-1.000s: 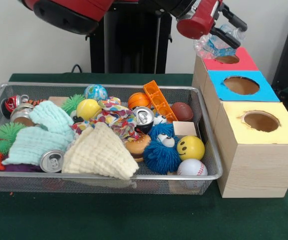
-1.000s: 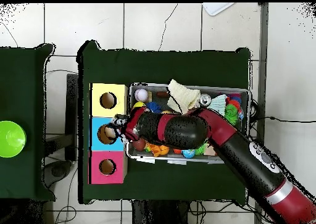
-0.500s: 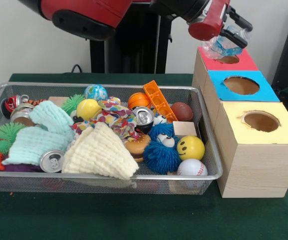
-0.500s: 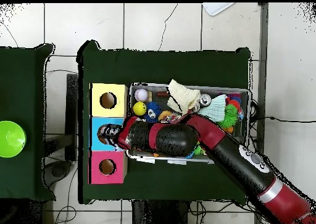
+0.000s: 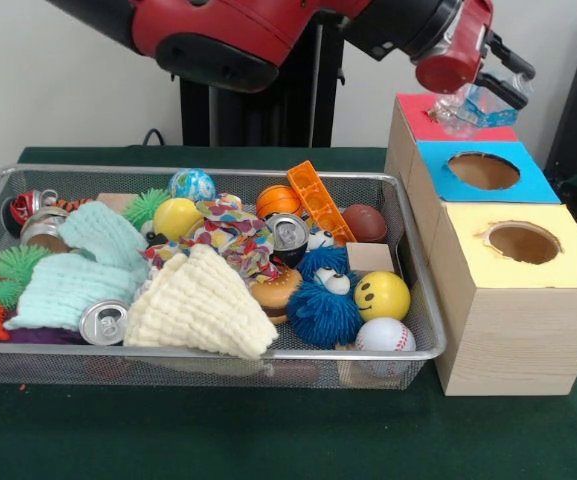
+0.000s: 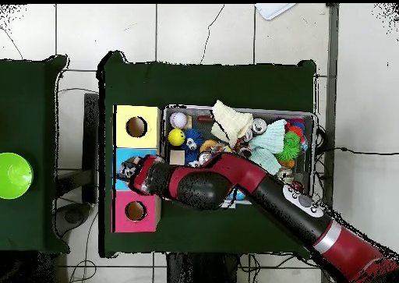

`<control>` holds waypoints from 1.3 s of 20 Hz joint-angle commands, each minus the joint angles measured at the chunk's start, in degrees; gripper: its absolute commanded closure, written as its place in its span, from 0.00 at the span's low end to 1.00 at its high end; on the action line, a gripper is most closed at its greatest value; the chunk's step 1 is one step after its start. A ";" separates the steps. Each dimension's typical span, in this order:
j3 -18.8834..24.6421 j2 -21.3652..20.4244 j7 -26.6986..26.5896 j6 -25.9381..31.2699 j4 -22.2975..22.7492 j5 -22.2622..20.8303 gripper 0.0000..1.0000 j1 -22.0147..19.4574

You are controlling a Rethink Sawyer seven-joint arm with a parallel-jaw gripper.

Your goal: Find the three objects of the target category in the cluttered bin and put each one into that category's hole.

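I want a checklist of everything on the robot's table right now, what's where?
Surface: green cloth table, a second one beside it.
Job's things: crumpled plastic bottle held over the blue-topped box; blue box and yellow box holes unoccupied.
Clutter: wire bin full of balls, cans, cloths, fuzzy toys.
Tool: shut on the bottle.
Cables: one black cable behind the bin.
Surroundings: green bowl on the side table; tiled floor.

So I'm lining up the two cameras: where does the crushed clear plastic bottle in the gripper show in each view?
Front view: the plastic bottle hangs in the gripper at top right, over the blue-topped box.
Overhead view: the bottle itself cannot be made out; the gripper sits at left, over the boxes.
Shared landmark: the yellow-topped box.
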 commanded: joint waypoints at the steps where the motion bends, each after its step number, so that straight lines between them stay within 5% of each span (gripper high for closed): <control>1: -7.36 2.98 -0.62 -5.70 -1.12 -6.37 1.00 1.89; 26: -6.13 7.13 -4.78 -11.25 -2.12 -12.55 1.00 0.66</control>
